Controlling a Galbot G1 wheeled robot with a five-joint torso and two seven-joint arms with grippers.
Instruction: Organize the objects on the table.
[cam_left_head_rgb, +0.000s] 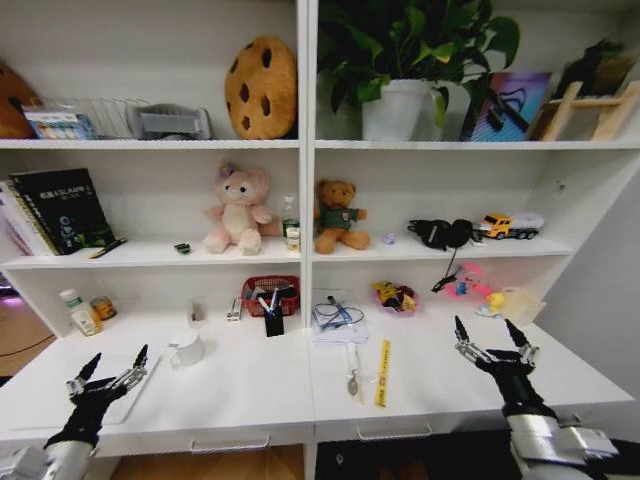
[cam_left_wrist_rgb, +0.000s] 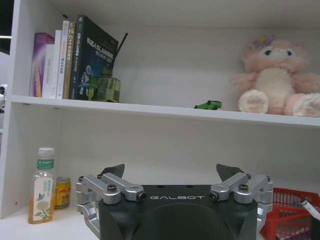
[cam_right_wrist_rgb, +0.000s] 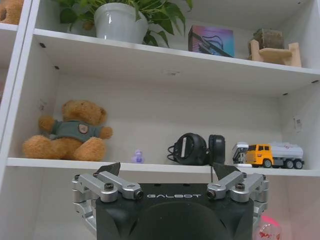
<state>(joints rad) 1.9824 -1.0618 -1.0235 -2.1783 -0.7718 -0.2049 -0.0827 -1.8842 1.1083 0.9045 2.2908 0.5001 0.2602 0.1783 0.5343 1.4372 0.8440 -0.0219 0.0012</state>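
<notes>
Clutter is spread over the white surface (cam_left_head_rgb: 250, 385) below a shelf unit. Near its middle lie a yellow ruler (cam_left_head_rgb: 382, 372) and, just left of it, a slim pale tool with a small metal piece at its near end (cam_left_head_rgb: 353, 370). Beyond these sits a clear pouch holding a blue cable (cam_left_head_rgb: 337, 318). Left of the pouch, a small dark holder (cam_left_head_rgb: 273, 324) with pens stands just in front of a red mesh basket. Further left a white cup (cam_left_head_rgb: 187, 350) lies near a flat white laptop (cam_left_head_rgb: 135, 385). At the far left, against the back wall, stand a clear bottle with a green label (cam_left_head_rgb: 76, 312) and a small can (cam_left_head_rgb: 102, 308) beside it. To the right lie a colourful toy (cam_left_head_rgb: 395, 296) and pink and yellow toys (cam_left_head_rgb: 475, 285).

The left end effector (cam_left_head_rgb: 108, 372) hovers over the near left part of the surface, above the laptop, with its fingers spread and nothing between them. The right end effector (cam_left_head_rgb: 492, 342) hovers over the near right part, fingers likewise spread and holding nothing.

On the shelf above are books (cam_left_head_rgb: 55, 210), a tiny green item (cam_left_head_rgb: 182, 247), a pink plush (cam_left_head_rgb: 238, 210), a brown teddy bear (cam_left_head_rgb: 338, 215), black headphones (cam_left_head_rgb: 442, 233) and a toy truck (cam_left_head_rgb: 510, 225).
</notes>
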